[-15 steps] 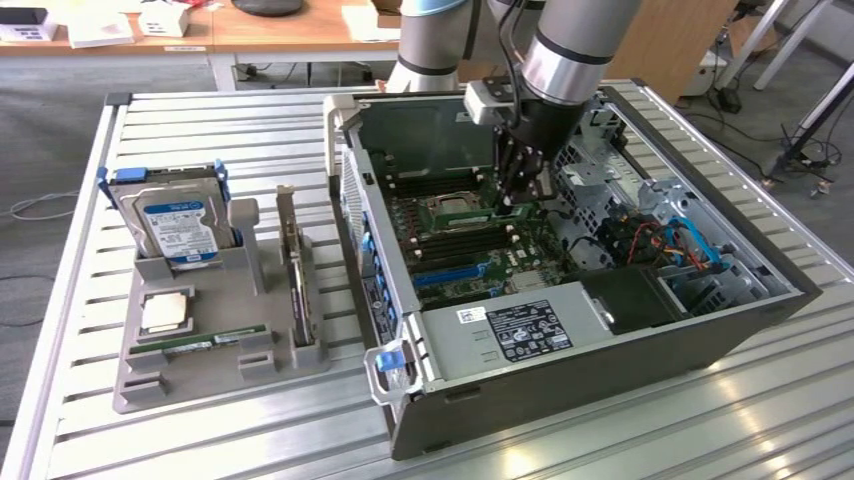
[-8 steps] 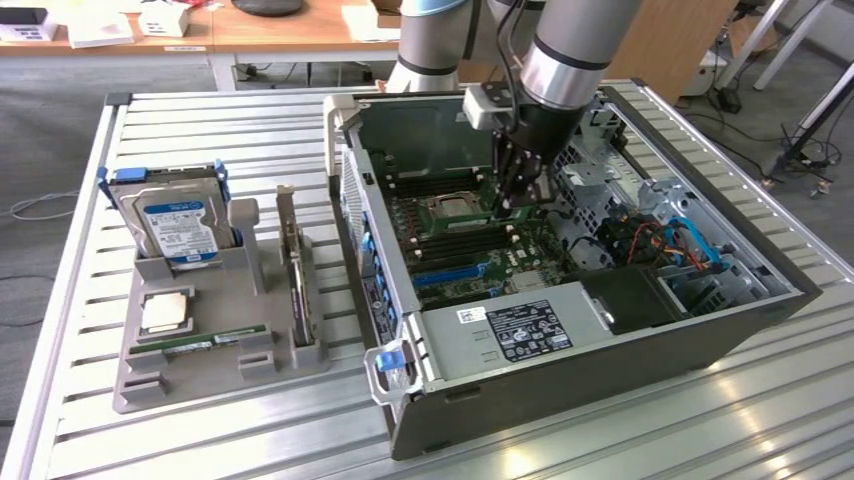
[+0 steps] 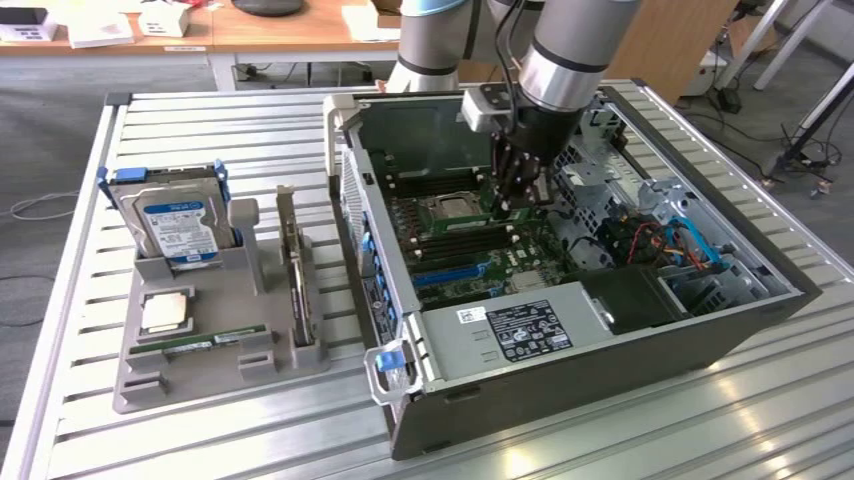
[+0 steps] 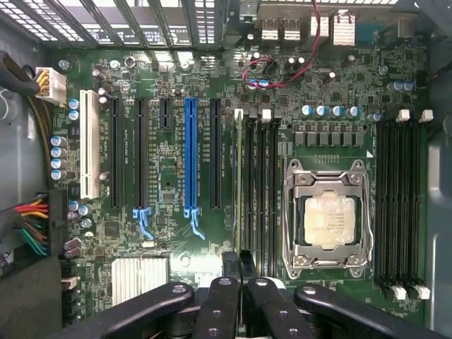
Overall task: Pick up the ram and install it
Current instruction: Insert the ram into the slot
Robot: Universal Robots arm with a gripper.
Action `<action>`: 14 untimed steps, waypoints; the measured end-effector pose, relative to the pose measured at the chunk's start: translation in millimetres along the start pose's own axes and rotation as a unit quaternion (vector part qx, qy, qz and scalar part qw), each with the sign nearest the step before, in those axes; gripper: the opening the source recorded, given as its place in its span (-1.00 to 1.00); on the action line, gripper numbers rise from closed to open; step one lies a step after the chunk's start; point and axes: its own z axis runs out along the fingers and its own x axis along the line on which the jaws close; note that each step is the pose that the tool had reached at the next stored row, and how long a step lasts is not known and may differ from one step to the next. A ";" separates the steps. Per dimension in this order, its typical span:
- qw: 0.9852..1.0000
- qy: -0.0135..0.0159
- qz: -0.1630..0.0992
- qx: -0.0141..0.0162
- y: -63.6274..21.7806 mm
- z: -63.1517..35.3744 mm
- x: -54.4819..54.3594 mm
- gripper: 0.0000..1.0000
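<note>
My gripper (image 3: 518, 205) reaches down inside the open computer case (image 3: 747, 300), over the motherboard (image 4: 169, 176) beside the processor socket (image 4: 326, 220). The ram (image 4: 239, 183) is a thin green stick seen edge-on, running along the memory slot nearest the long expansion slots. Its near end sits between my black fingers (image 4: 220, 304), which are shut on it. In the exterior view a bit of green shows at the fingertips, just above the slots. I cannot tell how deep the stick sits in its slot.
Several empty black memory slots (image 4: 399, 205) flank the socket, and a blue expansion slot (image 4: 189, 155) lies beside them. On the exterior view's left, a grey tray (image 3: 147, 385) holds a hard drive (image 3: 174, 222), a silver processor (image 3: 167, 312), an upright card (image 3: 288, 265) and another green stick (image 3: 200, 343).
</note>
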 end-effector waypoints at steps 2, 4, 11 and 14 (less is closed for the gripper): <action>1.000 0.000 0.000 0.000 0.1 0.4 0.0 -0.76; 1.000 0.000 -0.001 0.000 0.2 1.4 0.0 -0.76; 1.000 0.000 -0.002 0.000 0.0 4.4 0.1 -0.76; 1.000 0.000 -0.003 0.000 0.0 6.2 0.2 -0.76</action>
